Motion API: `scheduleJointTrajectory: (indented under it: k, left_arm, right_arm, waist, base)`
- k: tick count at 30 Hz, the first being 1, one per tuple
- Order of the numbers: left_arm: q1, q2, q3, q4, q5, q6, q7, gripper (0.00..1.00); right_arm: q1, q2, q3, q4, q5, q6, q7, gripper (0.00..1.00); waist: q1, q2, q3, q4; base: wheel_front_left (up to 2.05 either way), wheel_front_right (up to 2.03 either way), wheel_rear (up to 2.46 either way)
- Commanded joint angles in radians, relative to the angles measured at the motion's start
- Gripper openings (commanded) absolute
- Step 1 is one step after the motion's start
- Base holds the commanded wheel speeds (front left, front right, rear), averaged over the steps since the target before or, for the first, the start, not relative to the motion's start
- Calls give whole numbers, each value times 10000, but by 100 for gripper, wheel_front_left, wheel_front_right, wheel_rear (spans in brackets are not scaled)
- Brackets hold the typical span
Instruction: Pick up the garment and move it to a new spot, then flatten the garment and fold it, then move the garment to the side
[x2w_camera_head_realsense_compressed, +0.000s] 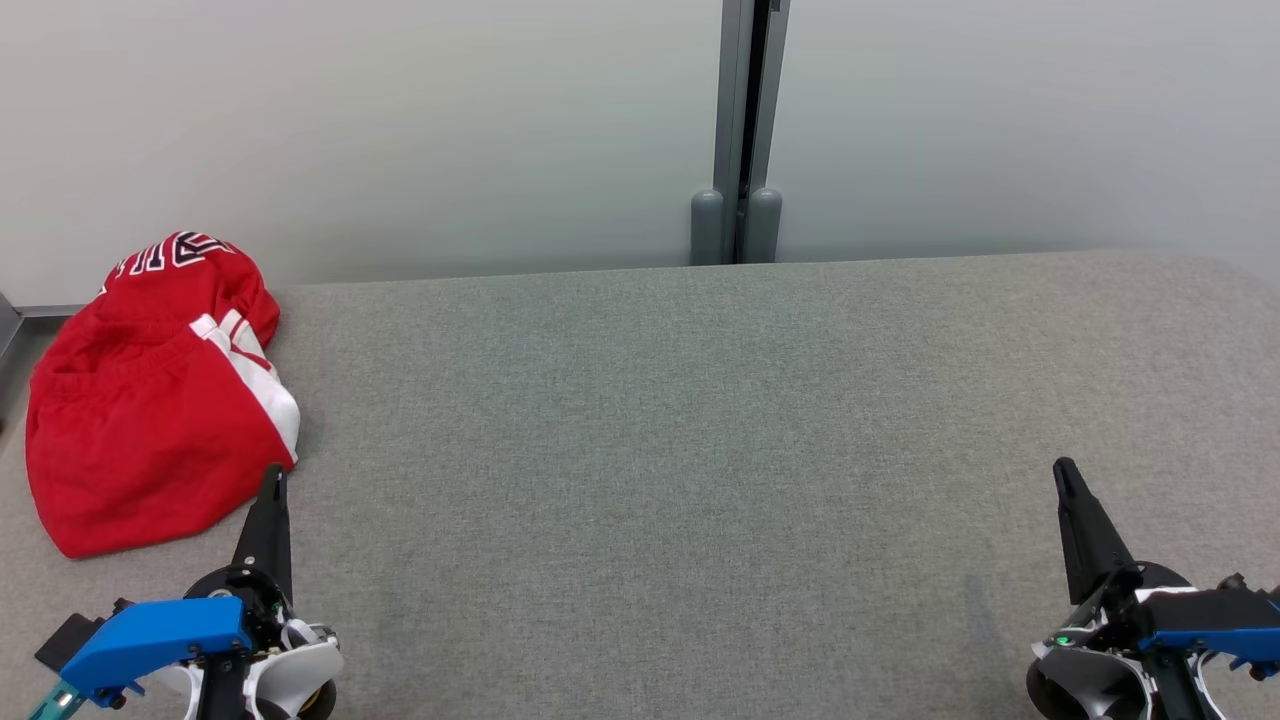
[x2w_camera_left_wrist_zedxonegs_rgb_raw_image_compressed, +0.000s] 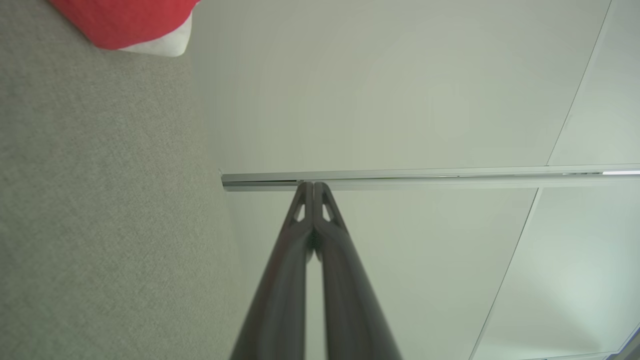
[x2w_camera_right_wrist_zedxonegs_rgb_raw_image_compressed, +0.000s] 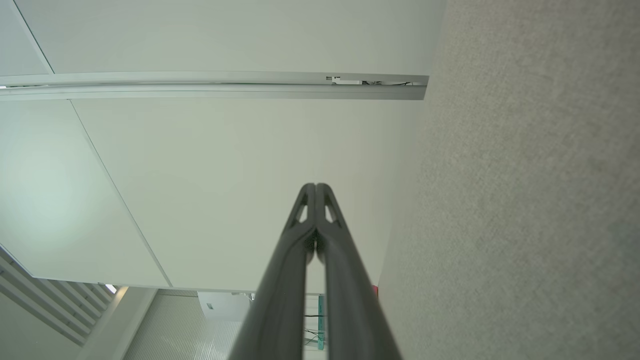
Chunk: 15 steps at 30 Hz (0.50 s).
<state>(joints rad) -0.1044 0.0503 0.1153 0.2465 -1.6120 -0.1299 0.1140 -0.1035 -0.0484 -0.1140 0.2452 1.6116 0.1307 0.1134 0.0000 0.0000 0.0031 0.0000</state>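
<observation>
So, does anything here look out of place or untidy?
Only the red garment: it lies crumpled in a heap at the left edge of the grey surface, not spread flat. Nothing looks spilled or damaged.
</observation>
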Motion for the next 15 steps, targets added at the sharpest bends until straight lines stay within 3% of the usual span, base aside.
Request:
scheduleJointTrajectory:
  k: [1, 15]
  left_arm:
    - [-106, -19, 3, -40, -20, -41, 25, 0]
    - [-106, -19, 3, -40, -20, -41, 25, 0]
  right_arm:
    - [-95, -37, -16, -36, 27, 0, 38, 0]
    - [-95, -37, -16, -36, 27, 0, 38, 0]
  waist:
    - [0, 0, 0, 0]
    - [0, 0, 0, 0]
  base:
    - [0, 0, 0]
    - [0, 0, 0]
